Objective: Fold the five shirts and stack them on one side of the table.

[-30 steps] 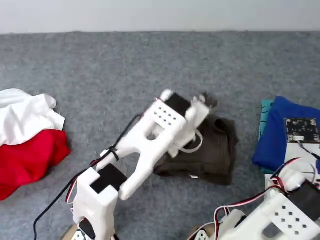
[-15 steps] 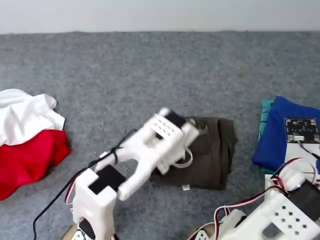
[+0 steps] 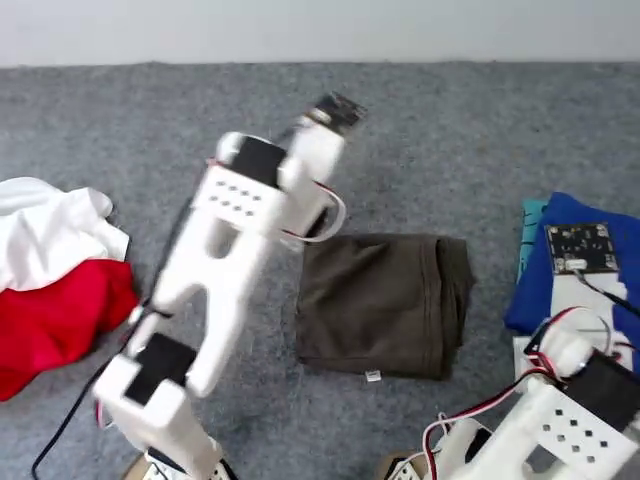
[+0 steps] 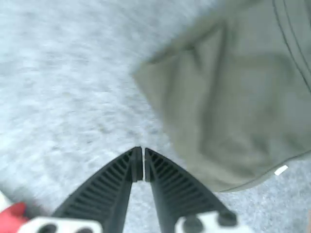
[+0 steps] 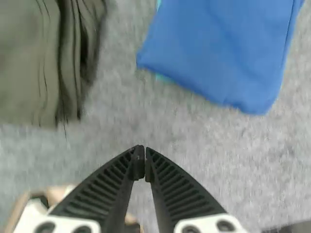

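While both arms hang over the grey table (image 3: 480, 130), the olive shirt (image 3: 380, 305) rests flat at its middle as a folded rectangle. Its bulkier folded edge is turned right, and a small white label (image 3: 372, 376) shows at its near edge.

The left arm (image 3: 225, 240) rises from the near left and leans over the table, with its wrist above the shirt's far left corner. In the left wrist view, the left gripper (image 4: 144, 165) hangs above bare table just beside that corner of the olive shirt (image 4: 233, 97). Its two black ribbed fingers (image 4: 109, 187) meet at the tips, holding nothing and clear of the fabric.

At the left edge, the white shirt (image 3: 50, 235) lies crumpled, with the red shirt (image 3: 60, 315) bunched against its near side; the two touch. At the right edge, the blue shirt (image 3: 565, 265) lies folded on top of a teal shirt (image 3: 527, 225), of which a narrow strip shows along the left side.

The right arm (image 3: 560, 420) sits at the near right, its wrist just short of the blue shirt. In the right wrist view, the right gripper (image 5: 144, 165) is pressed closed and empty above bare table (image 5: 204, 141). It is near the gap between the olive shirt (image 5: 43, 58) and the blue shirt (image 5: 228, 48), touching neither.
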{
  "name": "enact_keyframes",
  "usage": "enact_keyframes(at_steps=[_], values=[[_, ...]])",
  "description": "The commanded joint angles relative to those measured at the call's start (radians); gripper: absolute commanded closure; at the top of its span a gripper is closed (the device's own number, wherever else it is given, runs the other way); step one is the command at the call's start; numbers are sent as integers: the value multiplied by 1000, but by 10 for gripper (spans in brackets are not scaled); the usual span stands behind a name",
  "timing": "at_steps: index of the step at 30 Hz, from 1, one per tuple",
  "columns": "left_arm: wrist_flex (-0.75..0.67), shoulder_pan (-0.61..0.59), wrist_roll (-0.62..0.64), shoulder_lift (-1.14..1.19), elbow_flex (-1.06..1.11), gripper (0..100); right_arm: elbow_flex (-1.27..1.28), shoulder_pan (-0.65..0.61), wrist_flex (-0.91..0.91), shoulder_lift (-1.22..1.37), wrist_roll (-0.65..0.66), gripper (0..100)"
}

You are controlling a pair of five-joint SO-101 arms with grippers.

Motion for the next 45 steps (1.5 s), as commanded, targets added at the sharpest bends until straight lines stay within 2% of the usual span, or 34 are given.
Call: enact_keyframes(at_steps=[1,7,17,23,32,45], values=[[21,-86,-20,-143,33,987,-3,-137,-65,5,-94,987],[20,-253,-29,-262,74,987,-5,-398,-77,202,-198,957],[20,-512,-34,-348,76,987,-72,-638,-334,536,-285,943],[20,-615,-34,-344,76,987,-218,-647,-390,740,-322,827],[18,-621,-35,-342,82,987,-473,-630,-378,1006,-338,877],[18,-621,-35,-342,236,987,-589,-645,-378,1210,-339,879]])
